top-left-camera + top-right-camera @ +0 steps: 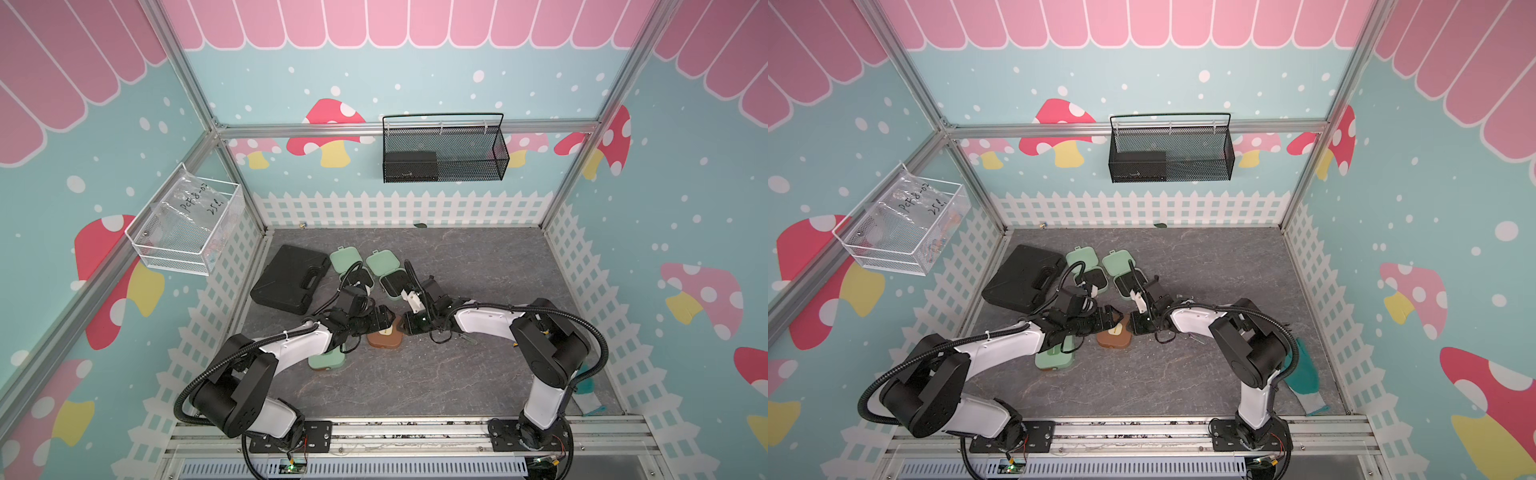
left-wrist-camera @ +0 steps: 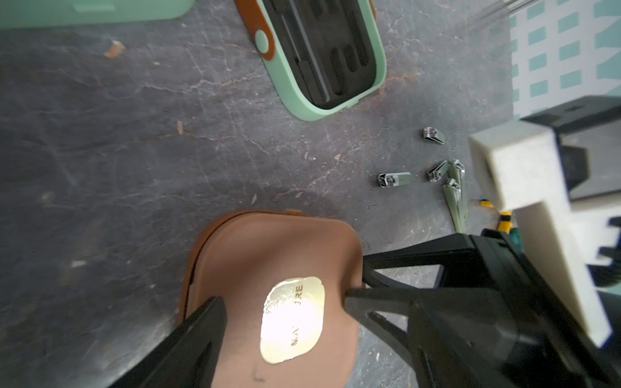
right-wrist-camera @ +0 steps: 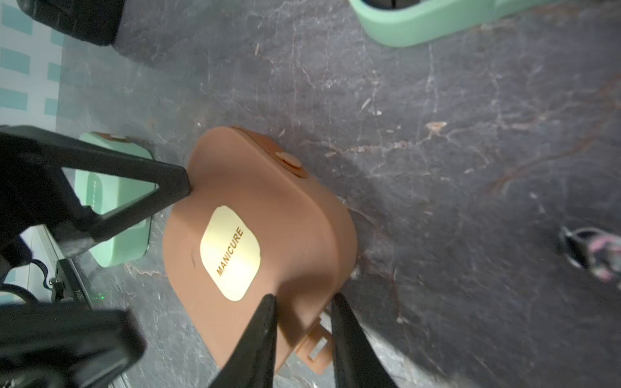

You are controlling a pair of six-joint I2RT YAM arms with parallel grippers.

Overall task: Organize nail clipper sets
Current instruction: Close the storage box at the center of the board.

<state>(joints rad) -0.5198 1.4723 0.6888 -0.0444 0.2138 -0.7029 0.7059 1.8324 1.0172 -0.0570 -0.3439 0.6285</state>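
- A grey stone-look table [image 1: 478,374] is seen in both top views, and everything is laid on it.
- A big black plastic case with a handle [image 1: 289,279] is laid flat at the back left.
- The left gripper [image 1: 387,318] is spread wide. One finger is pressed against the brown case, but nothing is held.
- The right gripper [image 3: 302,302] is pinched onto the edge of the brown case, by its little tab.
- An open mint green rounded-square case [image 1: 350,258] is placed just beside the black case. A second open mint green case [image 1: 384,262] is placed next to it. Black slotted inserts are seen inside.
- A closed mint green case [image 1: 326,362] is partly hidden under the left arm.
- A closed brown rounded-square case with a gold label [image 3: 262,218] is found in the middle, between both grippers.
- Small silver nail clippers [image 2: 393,179] are scattered loose on the table.
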